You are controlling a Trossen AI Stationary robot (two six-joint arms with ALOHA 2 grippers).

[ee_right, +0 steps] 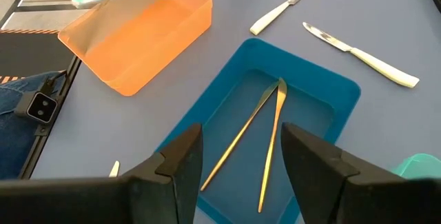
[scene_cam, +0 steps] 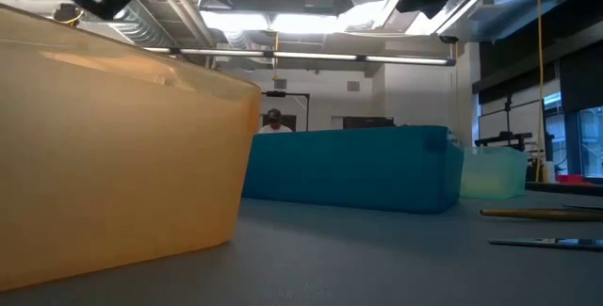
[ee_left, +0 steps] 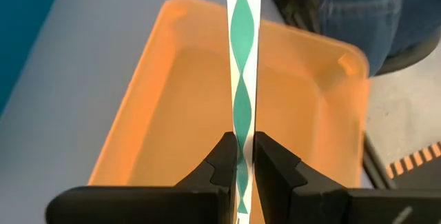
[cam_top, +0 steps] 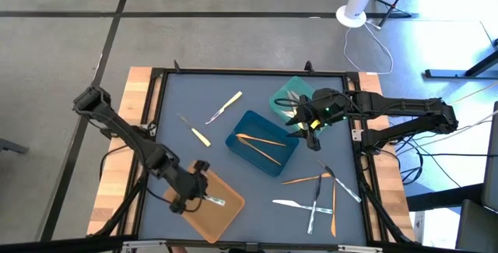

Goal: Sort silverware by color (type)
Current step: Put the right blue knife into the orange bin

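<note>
Silvery utensil (ee_left: 242, 79) clamped edge-on in left gripper (ee_left: 239, 165) over orange tray (ee_left: 172, 114); if released off-centre, prob lands outside. Right gripper (ee_right: 238, 158) apart, empty, above blue tray (ee_right: 324, 93).

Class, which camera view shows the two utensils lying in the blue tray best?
The right wrist view: both orange utensils lie unobstructed inside the blue tray. The high view shows them small; the low view shows only the tray's wall; the left wrist view misses them.

An orange tray (ee_left: 172, 114), a blue tray (ee_right: 331, 93) with two gold utensils (ee_right: 265, 131), and a pale teal tray (cam_top: 289, 96) sit on the grey-blue bench (cam_top: 187, 97); the held handle (ee_left: 242, 79) shows a green-and-white wavy pattern.
</note>
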